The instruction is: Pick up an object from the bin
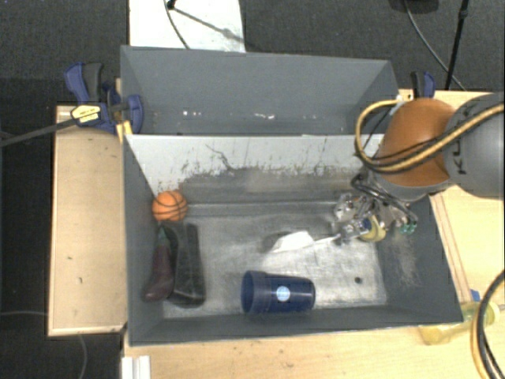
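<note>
Camera view: we see the pincer [353,229] low at the right of the bin [260,93], just beside a white scrap [293,242] mid-floor; apart or together, we cannot tell; a blue cup [276,292] lies in front

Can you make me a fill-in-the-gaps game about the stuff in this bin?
The little ball on the left is coloured ____. The cup lying on its side is coloured ____. The scrap lying nearest the gripper is coloured ____.
Missing words: orange; blue; white.
</note>
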